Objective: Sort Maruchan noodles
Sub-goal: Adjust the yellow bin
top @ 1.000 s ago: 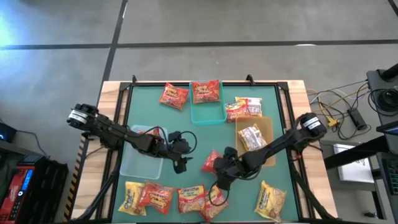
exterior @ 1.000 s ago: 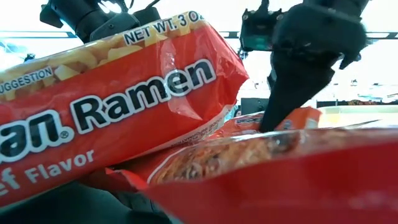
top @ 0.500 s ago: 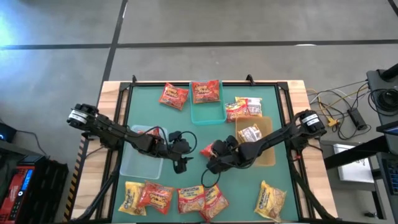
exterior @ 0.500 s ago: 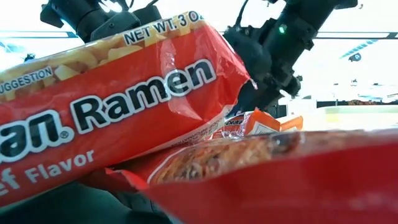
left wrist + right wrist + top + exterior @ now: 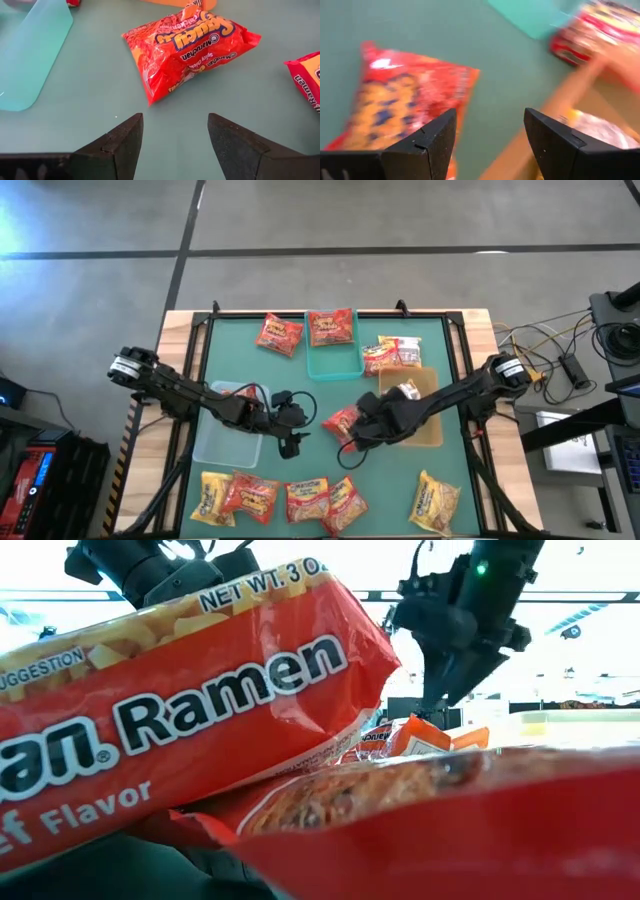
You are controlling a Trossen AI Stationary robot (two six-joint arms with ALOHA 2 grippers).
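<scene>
Closest to the front edge, a row of Maruchan noodles [image 5: 290,498] lay along the green table [image 5: 230,360], red and yellow packets side by side, with one more yellow packet [image 5: 436,502] off toward my right.

Farther in, my left arm reached low across the clear bin [image 5: 228,436], bent at the elbow, and my left gripper [image 5: 291,426] hung near the table's middle. Its fingers stood apart with nothing between them, pointing at a red packet [image 5: 187,47] lying flat on the mat just ahead.

My right arm stretched in from the opposite side, passing over the tan bin [image 5: 432,432]. My right gripper [image 5: 362,430] hovered just beside that same red packet, jaws spread and empty, touching nothing that I could see. A silvery-white packet [image 5: 403,394] lay in the tan bin under the arm.

Farther back, two packets [image 5: 391,353] sat just beyond the tan bin, and another [image 5: 331,327] rested in the teal bin [image 5: 335,365]. One red packet [image 5: 279,335] lay beside that bin near the far edge.
</scene>
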